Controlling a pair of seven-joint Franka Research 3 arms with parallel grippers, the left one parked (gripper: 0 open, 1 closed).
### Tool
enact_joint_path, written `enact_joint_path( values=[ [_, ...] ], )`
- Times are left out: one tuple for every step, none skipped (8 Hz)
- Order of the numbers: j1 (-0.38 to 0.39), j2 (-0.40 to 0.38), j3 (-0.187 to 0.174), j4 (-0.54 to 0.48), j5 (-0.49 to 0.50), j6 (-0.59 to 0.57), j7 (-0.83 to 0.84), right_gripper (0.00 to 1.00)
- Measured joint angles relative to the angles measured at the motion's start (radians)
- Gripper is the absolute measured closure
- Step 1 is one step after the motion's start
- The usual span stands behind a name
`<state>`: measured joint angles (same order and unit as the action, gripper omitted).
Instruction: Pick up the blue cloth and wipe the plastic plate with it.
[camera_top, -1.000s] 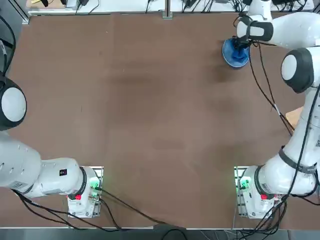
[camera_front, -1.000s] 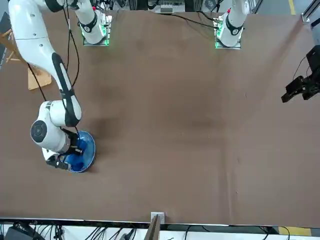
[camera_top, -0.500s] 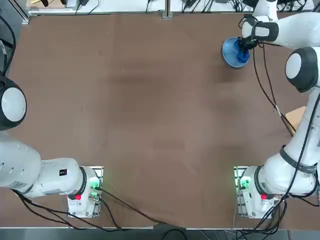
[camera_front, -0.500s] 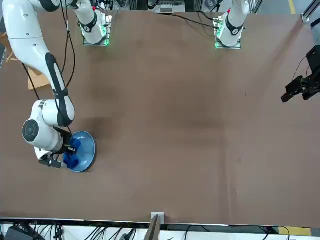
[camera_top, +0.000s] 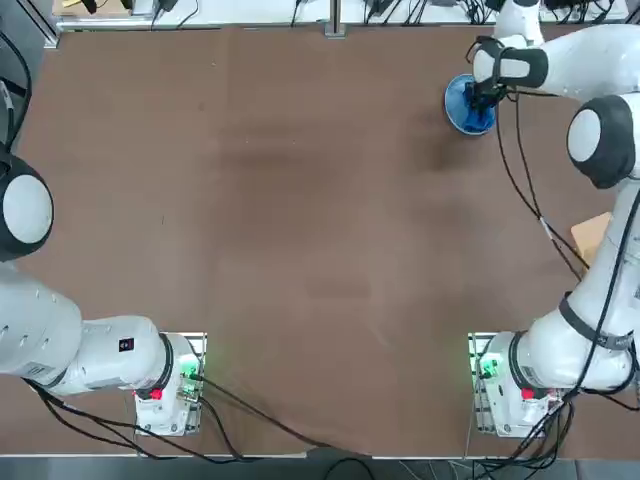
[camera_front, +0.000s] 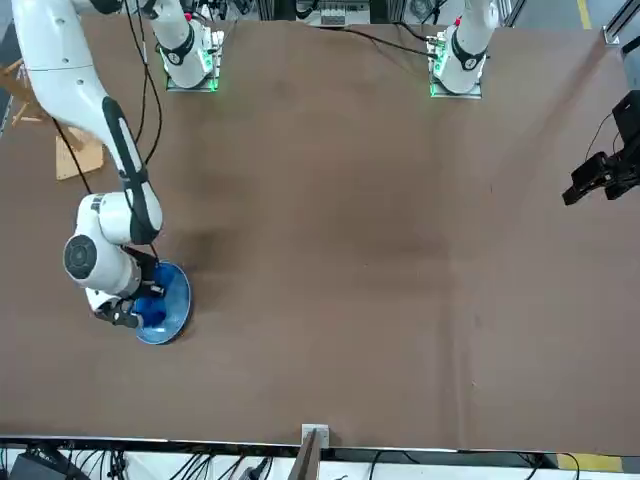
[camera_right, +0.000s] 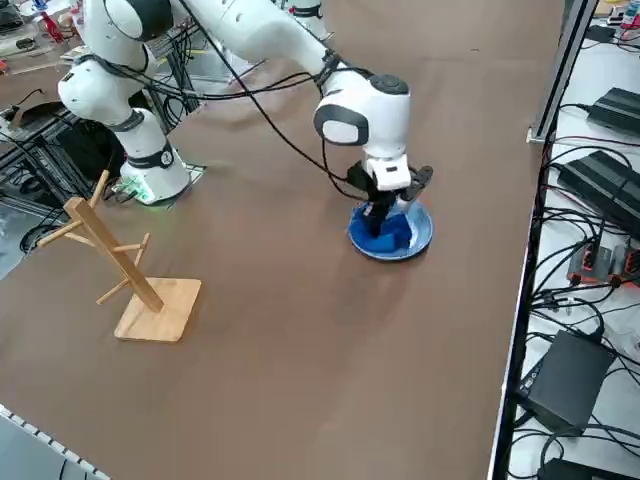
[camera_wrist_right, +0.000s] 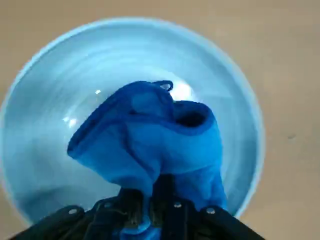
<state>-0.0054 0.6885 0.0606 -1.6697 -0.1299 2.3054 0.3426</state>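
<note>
And across it goes: the right gripper (camera_wrist_right: 148, 205) has shifted over the plastic plate (camera_wrist_right: 40, 120) towards the robot's left since half a second ago, taking the blue cloth (camera_wrist_right: 150, 145) with it, while the plate sits just where it was. The pincer is shut on the cloth, fingers pinched in on the bunched fabric, loose folds puffing out ahead of them. Look at the plate, lying right way up on the brown table (camera_right: 330, 360), its shallow rim showing pale all round the blue bundle in the wrist view. The cloth is over the plate's inside; how hard it presses there, I can't tell. Above the plate comes the right arm (camera_top: 600, 130), reaching out from its base, black cables (camera_right: 265, 115) looping alongside. And nearer the robot than the plate, off to the robot's right, stands a wooden rack (camera_right: 115, 250), pegs sticking out from its leaning post, its square foot on the tabletop well apart from the plate.
</note>
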Motion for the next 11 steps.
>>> enact_joint_path(
  values=[
    [0.026, -0.002, -0.001, -0.002, 0.018, -0.005, 0.024, 0.90],
    [0.042, -0.002, -0.002, -0.002, 0.041, -0.005, 0.033, 0.90],
    [0.048, 0.000, -0.004, 0.001, 0.055, -0.005, 0.036, 0.90],
    [0.046, 0.004, -0.005, 0.009, 0.066, -0.006, 0.036, 0.90],
    [0.044, 0.019, -0.006, 0.034, 0.074, -0.002, 0.036, 0.90],
    [0.039, 0.046, -0.006, 0.077, 0.079, 0.014, 0.036, 0.90],
    [0.029, 0.076, -0.007, 0.120, 0.080, 0.042, 0.034, 0.90],
    [0.015, 0.098, -0.007, 0.151, 0.081, 0.067, 0.025, 0.90],
    [-0.003, 0.109, -0.006, 0.167, 0.085, 0.078, 0.001, 0.90],
    [-0.025, 0.114, -0.003, 0.171, 0.087, 0.084, -0.026, 0.90],
    [-0.049, 0.113, 0.005, 0.169, 0.088, 0.085, -0.055, 0.90]
  ],
)
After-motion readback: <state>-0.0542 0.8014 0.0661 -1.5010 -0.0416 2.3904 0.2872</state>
